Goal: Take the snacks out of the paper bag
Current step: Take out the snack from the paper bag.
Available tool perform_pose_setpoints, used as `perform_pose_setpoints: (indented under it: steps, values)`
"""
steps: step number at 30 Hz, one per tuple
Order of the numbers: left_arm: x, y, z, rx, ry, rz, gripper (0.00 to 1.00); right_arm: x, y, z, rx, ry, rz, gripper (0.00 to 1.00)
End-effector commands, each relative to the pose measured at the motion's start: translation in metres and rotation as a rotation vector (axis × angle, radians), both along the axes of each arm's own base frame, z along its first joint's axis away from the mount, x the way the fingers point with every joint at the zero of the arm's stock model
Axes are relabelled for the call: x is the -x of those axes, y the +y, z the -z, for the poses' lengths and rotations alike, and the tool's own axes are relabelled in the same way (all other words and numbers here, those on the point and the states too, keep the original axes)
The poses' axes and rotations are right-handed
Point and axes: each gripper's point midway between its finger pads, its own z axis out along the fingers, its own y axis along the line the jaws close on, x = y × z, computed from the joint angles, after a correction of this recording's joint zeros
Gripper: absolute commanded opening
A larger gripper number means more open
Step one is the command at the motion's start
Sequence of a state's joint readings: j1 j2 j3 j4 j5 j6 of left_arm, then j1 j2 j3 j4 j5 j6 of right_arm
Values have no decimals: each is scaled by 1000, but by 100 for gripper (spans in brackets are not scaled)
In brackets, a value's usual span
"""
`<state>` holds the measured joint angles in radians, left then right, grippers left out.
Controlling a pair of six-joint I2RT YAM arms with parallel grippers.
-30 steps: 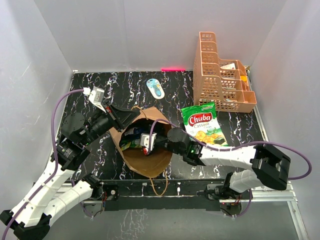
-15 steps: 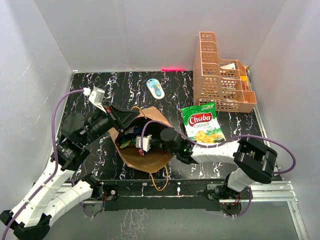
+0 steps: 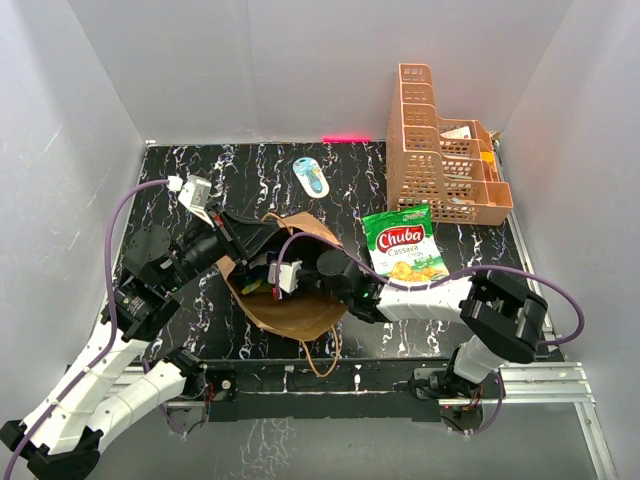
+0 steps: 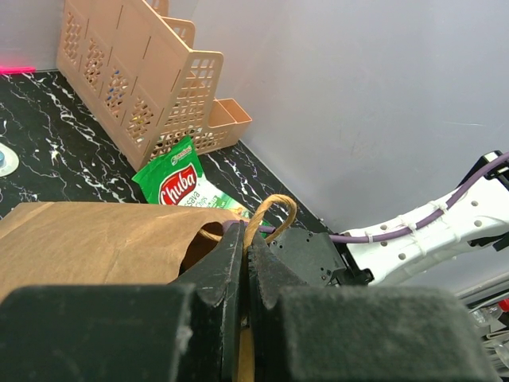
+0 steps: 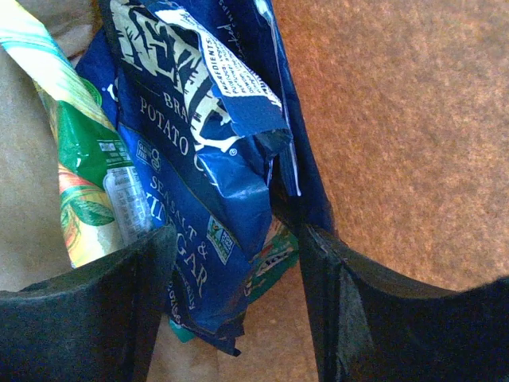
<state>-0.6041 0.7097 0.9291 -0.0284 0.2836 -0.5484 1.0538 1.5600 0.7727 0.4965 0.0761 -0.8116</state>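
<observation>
The brown paper bag (image 3: 300,310) is open, its mouth facing the top camera. My left gripper (image 3: 258,238) is shut on the bag's twisted handle (image 4: 269,212) and holds the mouth up; the bag's side shows in the left wrist view (image 4: 95,239). My right gripper (image 3: 272,276) is inside the bag, open, its jaws either side of a blue potato-chip packet (image 5: 199,167). A green packet (image 5: 79,159) lies to its left and a teal one (image 5: 278,253) underneath. A green-and-white Chuba packet (image 3: 403,248) lies on the table right of the bag, also seen in the left wrist view (image 4: 180,185).
An orange lattice basket (image 3: 445,150) stands at the back right, also in the left wrist view (image 4: 135,87). A small blue-white oval object (image 3: 311,176) lies behind the bag. The bag's second handle (image 3: 320,362) hangs over the table's front edge.
My right gripper has moved lower inside the bag. The bag has shifted slightly. My left gripper keeps its hold on the handle.
</observation>
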Motion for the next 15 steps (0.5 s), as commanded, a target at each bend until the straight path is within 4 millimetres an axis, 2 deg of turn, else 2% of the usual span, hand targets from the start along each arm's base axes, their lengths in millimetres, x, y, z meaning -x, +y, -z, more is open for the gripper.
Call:
perform_pose_setpoints:
  steps: [1, 4, 7, 11, 13, 14, 15]
  values:
    - [6, 2, -22, 31, -60, 10, 0, -5, 12, -17, -43, -15, -49, 61]
    - [5, 2, -20, 29, -53, 11, 0, -4, 24, -8, -46, 7, -99, 58]
    - [6, 2, -20, 32, -49, 14, 0, -10, 35, -5, -65, 25, -107, 65]
    - [8, 2, -19, 34, -44, 15, 0, -14, 47, 4, -62, 54, -126, 69]
    - [8, 3, -17, 33, -40, 11, 0, -14, 52, 0, -73, 48, -141, 67]
    - [8, 4, -18, 34, -40, 6, 0, -14, 55, 9, -62, 63, -149, 64]
    - [8, 5, -17, 34, -38, 0, 0, -12, 57, 8, -69, 67, -163, 59]
